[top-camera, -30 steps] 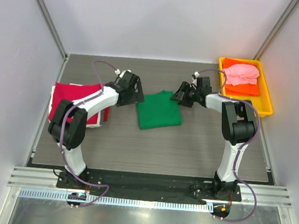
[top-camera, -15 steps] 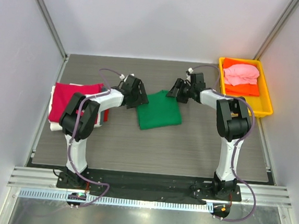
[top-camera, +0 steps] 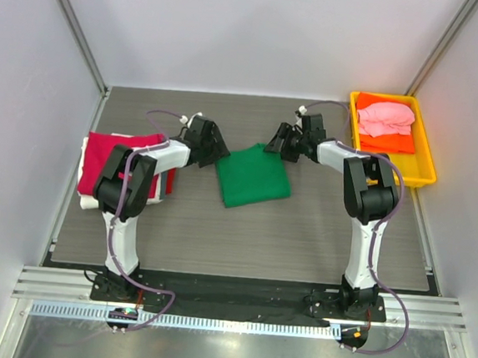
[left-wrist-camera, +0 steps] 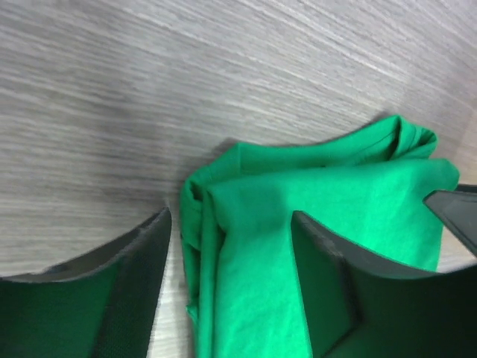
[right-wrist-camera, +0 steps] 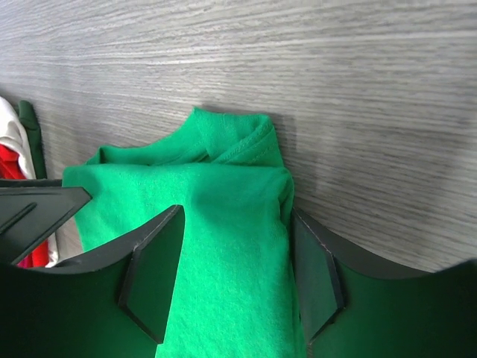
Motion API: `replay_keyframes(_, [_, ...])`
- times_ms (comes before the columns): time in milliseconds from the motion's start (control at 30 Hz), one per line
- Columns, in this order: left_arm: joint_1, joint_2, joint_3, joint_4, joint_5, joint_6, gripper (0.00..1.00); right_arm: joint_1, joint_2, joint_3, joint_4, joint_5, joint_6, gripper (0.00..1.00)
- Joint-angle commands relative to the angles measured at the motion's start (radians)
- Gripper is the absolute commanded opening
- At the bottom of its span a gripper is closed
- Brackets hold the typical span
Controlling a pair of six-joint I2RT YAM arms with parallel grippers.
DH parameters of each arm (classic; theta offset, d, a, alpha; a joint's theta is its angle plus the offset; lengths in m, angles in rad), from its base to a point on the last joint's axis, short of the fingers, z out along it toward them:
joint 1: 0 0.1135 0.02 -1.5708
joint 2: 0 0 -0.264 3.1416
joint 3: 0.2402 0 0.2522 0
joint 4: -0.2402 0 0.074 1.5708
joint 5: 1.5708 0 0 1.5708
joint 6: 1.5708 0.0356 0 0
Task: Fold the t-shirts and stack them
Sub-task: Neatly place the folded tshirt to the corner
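1. The green shirt [top-camera: 254,176] lies folded on the table [top-camera: 301,235].
2. The left gripper [left-wrist-camera: 228,224] straddles its far left corner, fingers apart.
3. The right gripper [right-wrist-camera: 237,220] straddles its far right corner, fingers apart.

- A grey wood-grain surface [top-camera: 217,236] fills the floor of the cell.
- A yellow plastic tray [top-camera: 426,153] sits at the surface's far right corner, lengthwise along the right edge.
- Plain white walls [top-camera: 260,38] enclose three sides.
- An aluminium rail [top-camera: 46,283] runs along the near edge.
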Motion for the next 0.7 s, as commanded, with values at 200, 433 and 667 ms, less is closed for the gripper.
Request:
replay_keyframes(200, [0.002, 0.078, 0.024, 0.025, 0.050, -0.007, 0.50, 0.033, 0.072, 0.036, -0.068, 0.141, -0.039, 0.49])
replay_keyframes(433, [0.000, 0.098, 0.045, 0.040, 0.051, -0.007, 0.23, 0.057, 0.068, 0.059, -0.073, 0.159, -0.018, 0.13])
replay_keyframes(667, [0.000, 0.027, -0.004, 0.076, 0.080, 0.047, 0.00, 0.076, -0.084, -0.108, 0.131, 0.090, -0.010, 0.01])
